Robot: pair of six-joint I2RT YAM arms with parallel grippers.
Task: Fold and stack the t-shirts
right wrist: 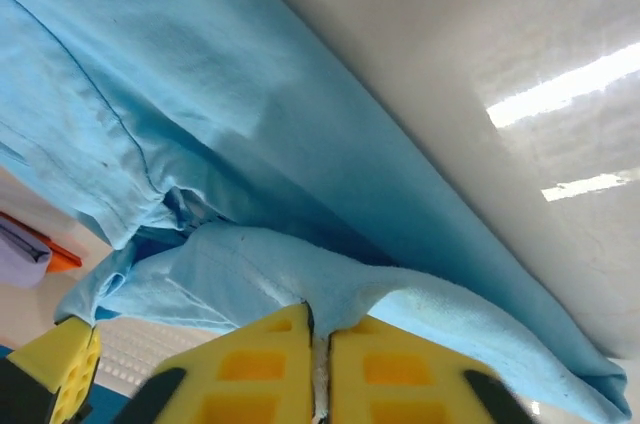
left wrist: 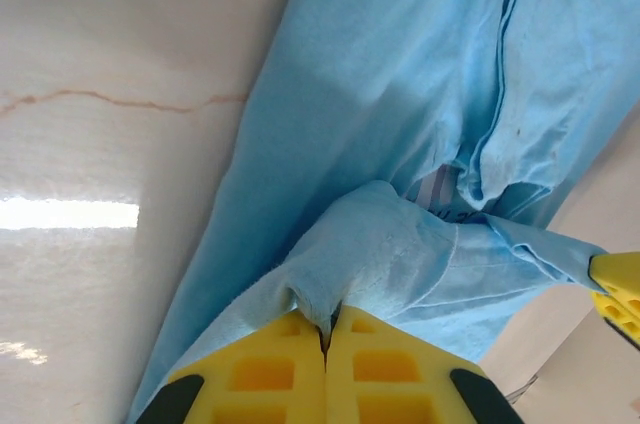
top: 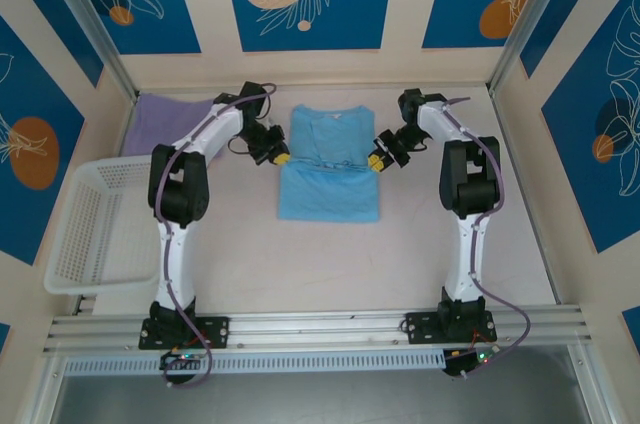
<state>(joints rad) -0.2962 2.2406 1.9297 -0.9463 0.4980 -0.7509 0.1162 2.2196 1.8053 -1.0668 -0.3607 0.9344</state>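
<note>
Sky-blue t-shirt (top: pixel 330 169) lies flat in the middle of the table (top: pixel 330 264), narrowed to a rectangle, with a crosswise crease forming between the two grippers. The left gripper (top: pixel 281 157) has its yellow fingers pressed together on a pinch of the shirt's left edge, and the right gripper (top: pixel 377 161) is clamped the same way on the right edge. This fold looks about half made. The lavender t-shirt (top: pixel 165 119) sits in the far left corner, seemingly folded already, though it is small in view. Stacking is not yet done. A white basket (top: pixel 95 224) stands at the left.
</note>
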